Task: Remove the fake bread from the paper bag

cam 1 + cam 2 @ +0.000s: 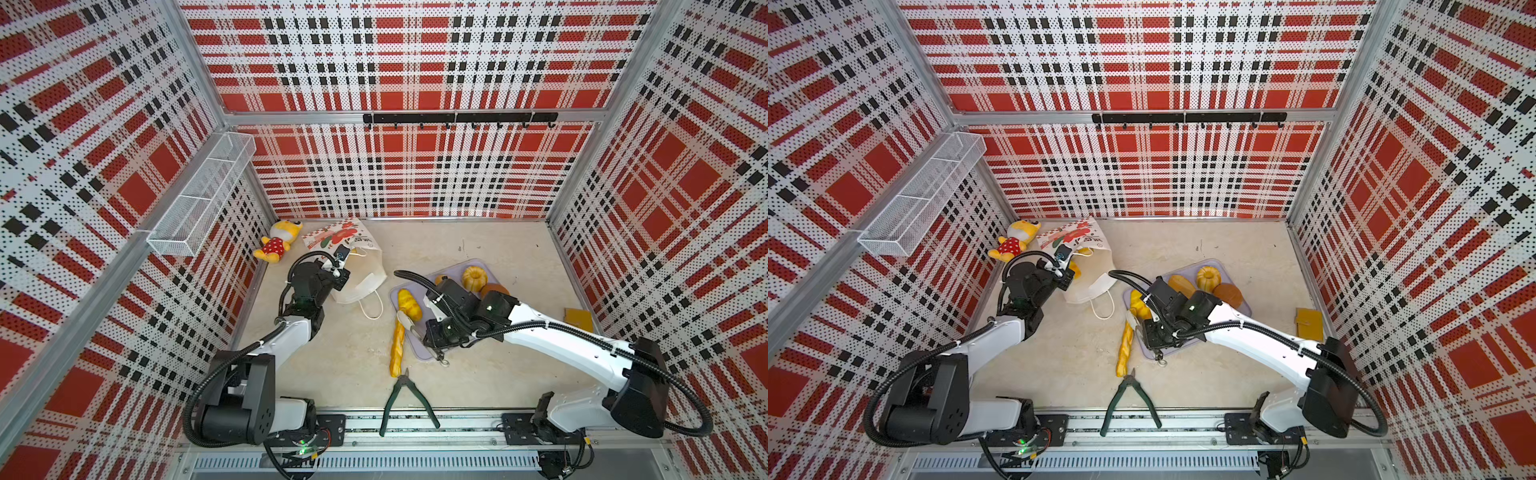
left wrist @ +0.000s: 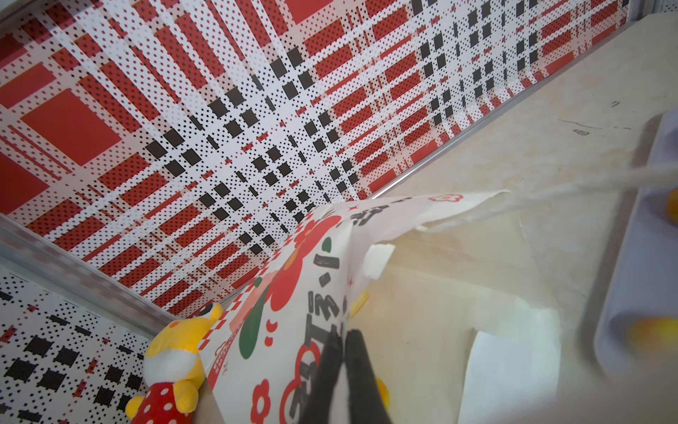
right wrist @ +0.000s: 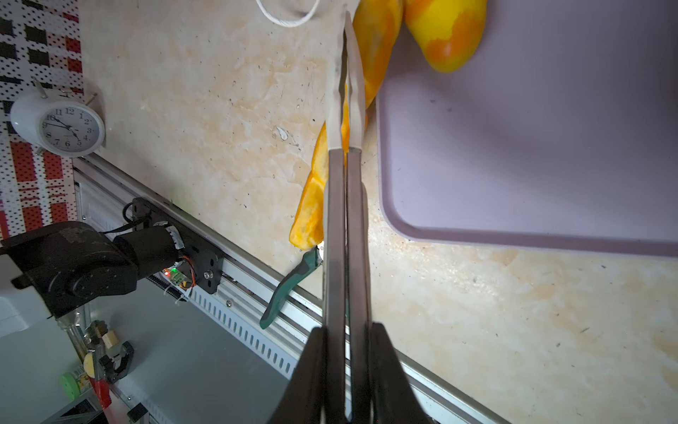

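Mottled beige desk (image 1: 498, 374): ridged long loaf (image 1: 397, 347) is lying front-to-back; left claw (image 2: 343, 336) is pinching crumpled paper bag (image 2: 286, 301); right claw (image 3: 346, 330) is clamping steel tongs (image 3: 334, 220).

Paper bag (image 1: 362, 281): matt paper, creased. Tray (image 3: 550, 147): smooth lilac plastic, slight sheen. Tongs (image 3: 335, 220): brushed metal arms w/ matt white tips. Doll (image 2: 183, 330): fuzzy plush cloth. Table top (image 3: 220, 110): matt, stone-like.
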Controlling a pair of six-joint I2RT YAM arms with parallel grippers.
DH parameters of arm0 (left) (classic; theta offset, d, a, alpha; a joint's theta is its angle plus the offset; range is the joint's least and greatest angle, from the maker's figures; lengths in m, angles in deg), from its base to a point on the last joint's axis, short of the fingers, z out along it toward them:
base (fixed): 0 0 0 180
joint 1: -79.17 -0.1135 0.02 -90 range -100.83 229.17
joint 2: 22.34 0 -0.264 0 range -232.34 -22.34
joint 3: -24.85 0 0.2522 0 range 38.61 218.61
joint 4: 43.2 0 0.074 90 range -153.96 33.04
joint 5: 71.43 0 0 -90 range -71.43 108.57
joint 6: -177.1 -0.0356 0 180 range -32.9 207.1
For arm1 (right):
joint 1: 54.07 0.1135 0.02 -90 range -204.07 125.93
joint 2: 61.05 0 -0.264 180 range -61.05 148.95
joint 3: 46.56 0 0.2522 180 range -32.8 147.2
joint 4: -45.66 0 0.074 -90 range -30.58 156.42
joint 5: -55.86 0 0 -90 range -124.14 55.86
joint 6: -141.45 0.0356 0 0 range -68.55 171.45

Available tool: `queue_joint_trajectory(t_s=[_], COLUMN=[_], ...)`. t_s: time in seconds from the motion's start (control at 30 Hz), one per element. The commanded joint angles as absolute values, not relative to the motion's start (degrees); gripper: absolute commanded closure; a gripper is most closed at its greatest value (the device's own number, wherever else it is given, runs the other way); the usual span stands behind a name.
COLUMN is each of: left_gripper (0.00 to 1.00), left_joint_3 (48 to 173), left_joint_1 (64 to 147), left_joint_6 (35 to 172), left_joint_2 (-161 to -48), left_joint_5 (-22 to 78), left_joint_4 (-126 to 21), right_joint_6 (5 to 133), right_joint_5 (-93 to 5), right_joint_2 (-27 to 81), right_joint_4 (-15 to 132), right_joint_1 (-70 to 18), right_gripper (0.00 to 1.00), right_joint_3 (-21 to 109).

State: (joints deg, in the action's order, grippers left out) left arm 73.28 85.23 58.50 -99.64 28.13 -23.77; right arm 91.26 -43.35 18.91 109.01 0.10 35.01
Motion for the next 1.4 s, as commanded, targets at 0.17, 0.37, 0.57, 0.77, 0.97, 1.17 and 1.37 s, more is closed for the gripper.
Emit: queue_joint_trajectory(t_s=[0.17, 0.37, 0.57, 0.77, 0.97, 1.17, 1.37], left_gripper=[1.0, 1.0, 1.0, 1.0, 1.0, 1.0, 1.0], left_joint_3=[72.4, 72.6, 72.1, 72.4, 72.4, 72.7, 72.7], left_joint_1=[86.0, 86.0, 86.2, 86.3, 86.4, 85.8, 85.4], left_joint_6=[58.4, 58.7, 58.4, 58.7, 59.1, 59.8, 61.0], left_joint_2=[-98.8, -99.9, -100.5, -101.1, -101.3, -101.7, -102.1], left_joint_5=[26.6, 25.9, 26.5, 26.9, 26.3, 26.2, 26.9], left_joint_4=[-21.9, -21.9, -21.6, -21.6, -21.5, -21.2, -20.4], right_joint_6=[91.4, 91.0, 91.5, 90.6, 90.0, 91.8, 91.1], right_joint_5=[-39.2, -40.2, -42.2, -45.6, -48.4, -53.1, -50.4], right_joint_2=[11.3, 13.6, 18.5, 24.8, 29.2, 30.0, 27.8], right_joint_4=[114.8, 119.4, 116.2, 112.8, 110.1, 103.8, 102.7], right_joint_1=[-1.6, -1.6, 1.0, 2.8, 3.7, 3.8, 3.8], right_gripper=[1.0, 1.0, 1.0, 1.0, 1.0, 1.0, 1.0], right_joint_3=[38.8, 38.8, 39.4, 42.5, 47.3, 45.5, 46.1])
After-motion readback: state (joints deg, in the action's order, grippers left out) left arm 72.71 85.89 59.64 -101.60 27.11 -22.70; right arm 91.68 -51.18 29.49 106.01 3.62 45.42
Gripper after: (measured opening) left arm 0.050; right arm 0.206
